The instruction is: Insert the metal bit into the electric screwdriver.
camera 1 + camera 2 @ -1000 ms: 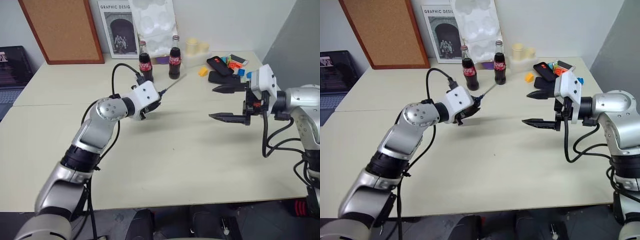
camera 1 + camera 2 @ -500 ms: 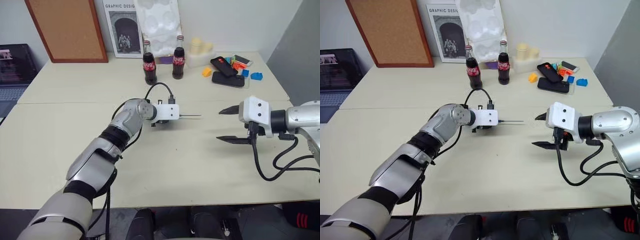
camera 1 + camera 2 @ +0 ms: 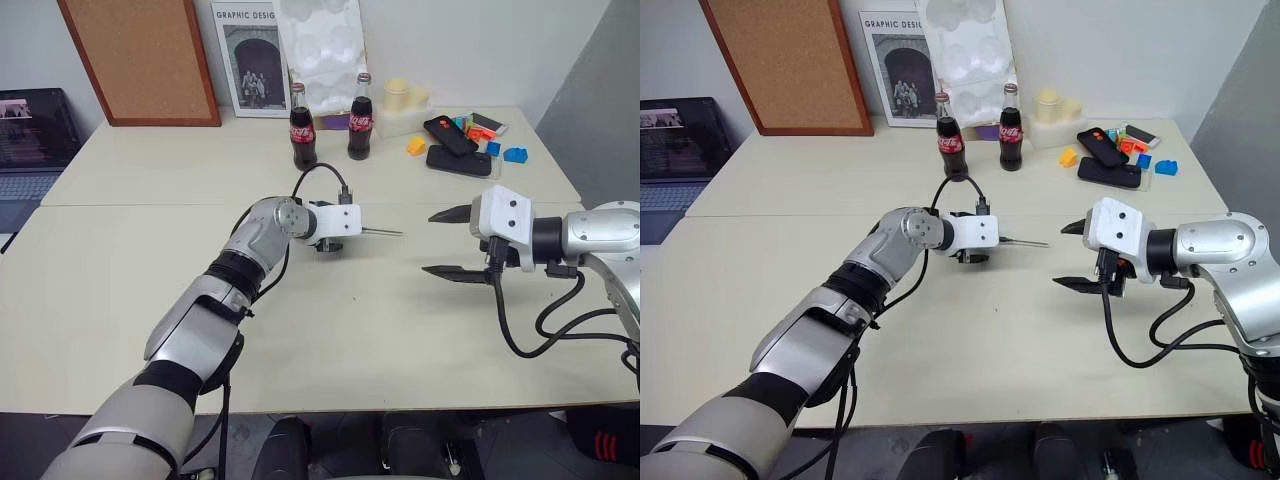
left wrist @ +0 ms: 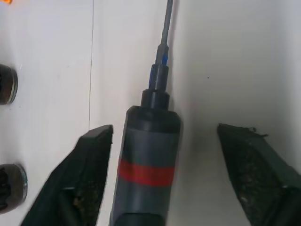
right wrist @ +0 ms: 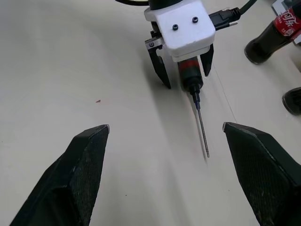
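The electric screwdriver (image 4: 146, 165) is seen between the two black fingers of the left gripper (image 5: 182, 70), low over the cream table (image 3: 330, 330). In the left wrist view the fingers (image 4: 89, 169) stand wide apart: the screwdriver lies close beside one finger, and a clear gap is left to the other finger. Whether the tool is touched by the near finger cannot be told. The dark grey body with the red band is visible, and the narrow black tip points away from the wrist.

The metal bit (image 5: 202, 132) is seated in the tip of the screwdriver and sticks out straight from it as a thin grey rod. In the head views the bit (image 3: 382, 232) points toward the right gripper (image 3: 450, 243), and its free end lies at or just above the table surface; which of the two cannot be told.

The right gripper is held over the table, well apart from the end of the bit. Its fingers (image 5: 82, 174) are spread wide and nothing is held between them. It is pointed toward the left gripper and the screwdriver.

At the far side of the table two cola bottles (image 3: 301, 139) are standing upright, near each other. Behind them a framed print (image 3: 250, 60) and a corkboard (image 3: 140, 60) are leaned against the wall. At the far right of the table black phones (image 3: 455, 150) and small coloured blocks (image 3: 514, 154) are lying.
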You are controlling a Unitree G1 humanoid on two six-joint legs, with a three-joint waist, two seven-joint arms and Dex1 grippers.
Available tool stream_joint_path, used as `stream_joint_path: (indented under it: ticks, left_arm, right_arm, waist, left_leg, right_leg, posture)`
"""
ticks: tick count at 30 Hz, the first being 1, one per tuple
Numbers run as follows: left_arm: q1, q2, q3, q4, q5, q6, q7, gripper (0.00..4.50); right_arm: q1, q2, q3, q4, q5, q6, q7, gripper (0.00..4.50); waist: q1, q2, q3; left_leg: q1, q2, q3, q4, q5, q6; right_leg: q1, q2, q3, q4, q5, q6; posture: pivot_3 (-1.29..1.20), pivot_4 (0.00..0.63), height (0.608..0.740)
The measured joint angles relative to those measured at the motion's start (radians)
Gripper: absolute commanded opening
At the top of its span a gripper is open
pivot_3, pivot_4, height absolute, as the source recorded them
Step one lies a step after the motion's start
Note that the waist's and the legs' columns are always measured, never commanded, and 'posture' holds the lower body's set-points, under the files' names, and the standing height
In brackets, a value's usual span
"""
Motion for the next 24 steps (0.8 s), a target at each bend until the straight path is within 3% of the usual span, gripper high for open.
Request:
stream_joint_path:
  ticks: [5,10,16,18,24]
  left_arm:
    - [0.091,0.007,0.087,-0.154,-0.118,0.106,-0.084,4.48]
    - [0.146,0.086,0.238,-0.389,-0.257,0.298,-0.138,4.48]
    - [0.342,0.306,0.426,-0.656,-0.394,0.486,-0.204,4.48]
    - [0.516,0.417,0.515,-0.806,-0.471,0.525,-0.261,4.48]
    - [0.803,0.576,0.732,-0.994,-0.581,0.621,-0.300,4.48]
  right_arm:
    - [-0.009,0.001,-0.002,0.012,-0.001,0.000,-0.003,4.07]
    - [-0.015,-0.012,-0.021,0.039,-0.001,-0.006,-0.005,4.07]
    - [0.022,-0.017,-0.063,0.094,-0.002,-0.049,-0.008,4.07]
    - [0.064,-0.013,-0.087,0.124,-0.001,-0.087,-0.006,4.07]
    - [0.113,-0.019,-0.141,0.177,0.012,-0.123,0.003,4.07]
  waist:
    - [-0.004,0.000,0.000]
    - [-0.010,-0.001,0.001]
    - [-0.025,-0.001,0.001]
    - [-0.027,-0.001,0.001]
    - [-0.018,-0.001,0.001]
  left_leg:
    - [-0.001,0.000,0.000,0.000,0.000,0.000]
    - [-0.001,0.001,0.000,0.000,0.000,0.000]
    - [0.001,0.002,0.000,0.000,0.000,0.000]
    - [0.001,0.003,0.001,-0.001,0.000,0.000]
    - [0.002,0.002,0.001,0.000,0.000,0.000]
  right_leg:
    - [-0.002,0.000,0.000,0.001,0.000,0.000]
    - [-0.003,0.001,0.000,0.003,0.000,0.000]
    - [-0.003,0.001,0.001,0.004,0.000,-0.001]
    - [-0.003,0.001,0.001,0.003,0.000,-0.002]
    - [-0.001,0.000,0.000,0.003,0.000,-0.002]
  posture:
    - [0.00,0.150,0.740]
    - [0.00,0.150,0.740]
    - [0.00,0.150,0.740]
    - [0.00,0.150,0.740]
    - [0.00,0.150,0.740]
